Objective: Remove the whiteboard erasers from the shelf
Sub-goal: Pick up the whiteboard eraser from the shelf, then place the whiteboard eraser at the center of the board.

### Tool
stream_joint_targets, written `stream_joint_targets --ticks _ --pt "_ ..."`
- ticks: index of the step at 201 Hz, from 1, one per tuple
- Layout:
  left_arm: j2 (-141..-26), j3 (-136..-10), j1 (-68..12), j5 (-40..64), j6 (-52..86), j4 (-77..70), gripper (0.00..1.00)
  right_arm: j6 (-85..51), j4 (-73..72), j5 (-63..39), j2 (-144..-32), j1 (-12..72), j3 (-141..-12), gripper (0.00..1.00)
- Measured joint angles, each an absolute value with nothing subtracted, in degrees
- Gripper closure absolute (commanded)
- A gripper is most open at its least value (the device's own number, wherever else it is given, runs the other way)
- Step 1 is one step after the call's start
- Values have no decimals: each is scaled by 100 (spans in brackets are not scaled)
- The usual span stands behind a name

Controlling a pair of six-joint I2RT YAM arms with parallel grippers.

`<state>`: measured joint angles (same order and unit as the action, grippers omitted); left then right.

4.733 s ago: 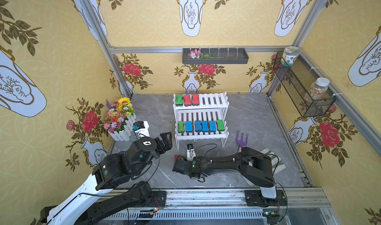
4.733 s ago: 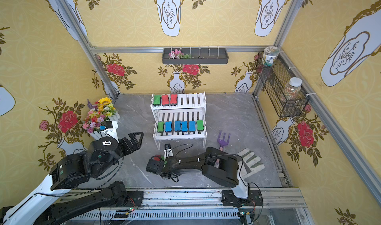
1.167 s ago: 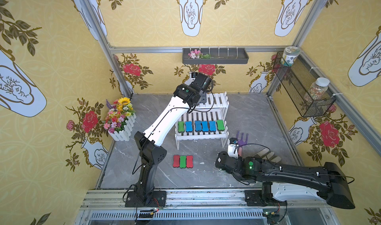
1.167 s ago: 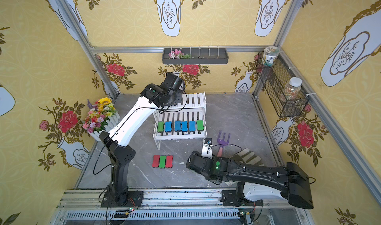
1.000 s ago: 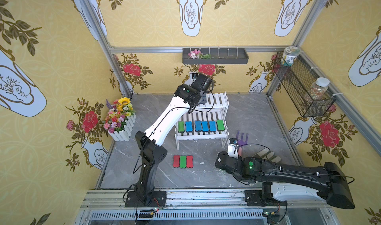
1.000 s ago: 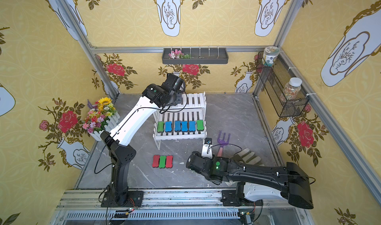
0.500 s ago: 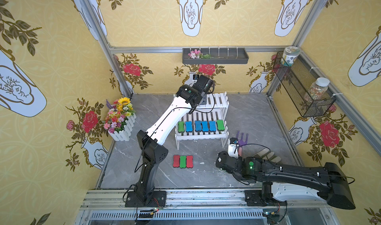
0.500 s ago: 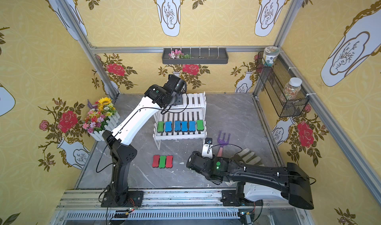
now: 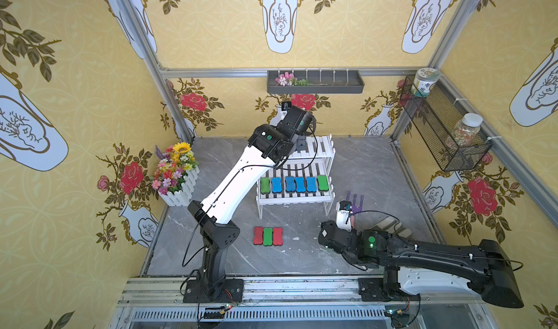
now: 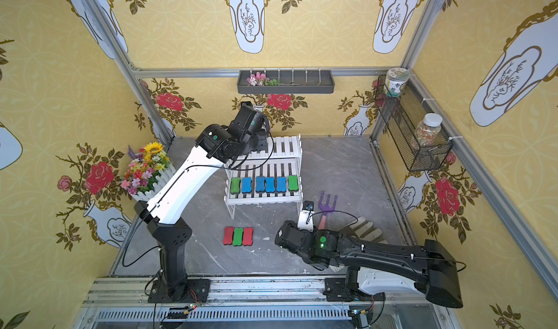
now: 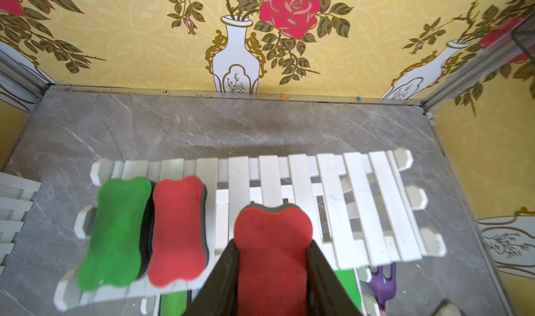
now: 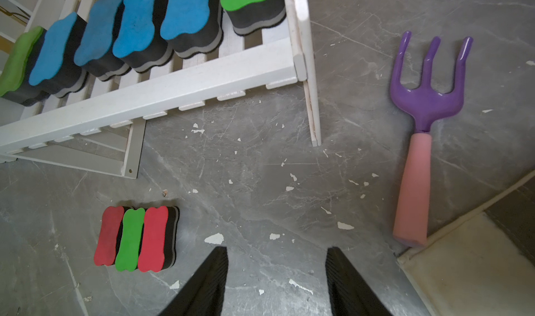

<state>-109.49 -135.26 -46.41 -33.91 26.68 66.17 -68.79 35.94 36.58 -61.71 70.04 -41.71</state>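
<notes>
Pinching a red eraser (image 11: 272, 227) by its long sides, the left gripper (image 11: 271, 250) has its dark jaws pressed against the foam, over the upper tier of the white slatted shelf (image 11: 356, 201); whether the pad has cleared the slats cannot be told. Just beside it on that tier lie a second red eraser (image 11: 176, 230) and a green eraser (image 11: 115, 233), touching each other; the lower tier carries a row of six erasers (image 9: 294, 184), green at each end, four blue between; three erasers (image 9: 268, 236), red, green, red, sit side by side on the grey worktop (image 9: 362, 167) in front of the shelf. The right gripper (image 12: 276, 250) hangs over bare worktop, jaws spread, nothing between them; a purple garden fork (image 12: 425, 97) lies near.

The step looks like a pick from the upper tier; next, the pad likely needs lifting straight up, clear of its red neighbour, then carrying to the trio on the worktop; eight would remain.

A jar (image 9: 425, 83) in the wire basket (image 9: 444, 137) bears a label, too small to read; no other writing shows.
</notes>
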Motion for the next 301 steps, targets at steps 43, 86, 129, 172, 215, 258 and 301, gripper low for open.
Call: stream_joint_targets --ticks 43,86,129,172,215,258,301 --pt "-9395 -11190 -5767 -3870 3588 6429 62 -6932 3642 3747 -5927 6997 -4086 41" --pt "-8073 -8558 -6845 -4141 5284 6403 64 -7026 3771 3782 -5618 6987 -3905 41" --pt "-7778 -6615 -7251 -3935 6661 5867 63 -7192 4093 3953 -5030 6987 -3782 41" --pt "-8482 -5946 -7179 -3518 6849 4569 63 -7432 4801 4296 -4294 6971 -3868 41" --pt "-9590 -6230 -6858 -3022 6477 3706 66 -7609 5463 4676 -3806 6971 -4145 41" --pt "-9793 -6165 -6632 -2676 6243 3280 67 -7640 5769 4810 -3795 6971 -4187 41" --pt "-10217 -6353 -6602 -2375 6042 3389 67 -7669 5870 4860 -3804 6973 -4224 41"
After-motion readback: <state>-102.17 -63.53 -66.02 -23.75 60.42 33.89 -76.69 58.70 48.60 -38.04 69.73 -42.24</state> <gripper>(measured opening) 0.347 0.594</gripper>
